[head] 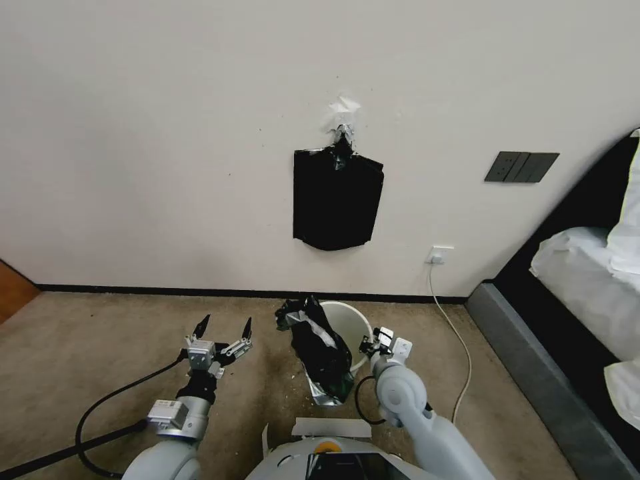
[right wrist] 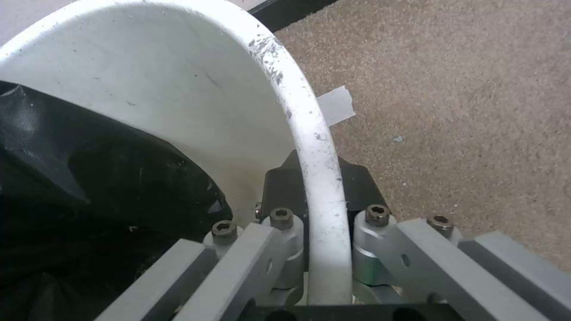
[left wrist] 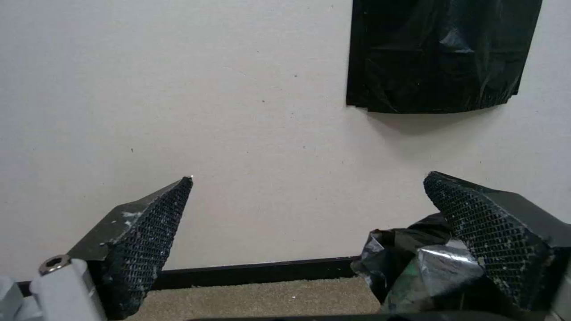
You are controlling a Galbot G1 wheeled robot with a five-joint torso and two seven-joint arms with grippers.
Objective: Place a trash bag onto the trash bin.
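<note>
The cream-white trash bin (head: 350, 323) stands tilted on the carpet near the wall. The crinkly black trash bag (head: 321, 353) is draped over its left side and hangs partly inside and partly down the outside. My right gripper (head: 375, 345) is shut on the bin's right rim. In the right wrist view the rim (right wrist: 315, 142) runs between the dark fingers (right wrist: 360, 180), with the bag (right wrist: 89, 187) inside the bin. My left gripper (head: 225, 328) is open above the carpet, left of the bin and apart from it. In its wrist view the left gripper (left wrist: 309, 178) holds nothing, and the bag (left wrist: 410, 263) lies beside one finger.
A flat black pack of bags (head: 337, 200) hangs on the wall above the bin. A white cable (head: 460, 347) runs from a wall outlet (head: 440, 255) down across the carpet at the right. A bed (head: 587, 267) with a dark frame fills the right side. A tape scrap (right wrist: 336, 104) lies by the bin.
</note>
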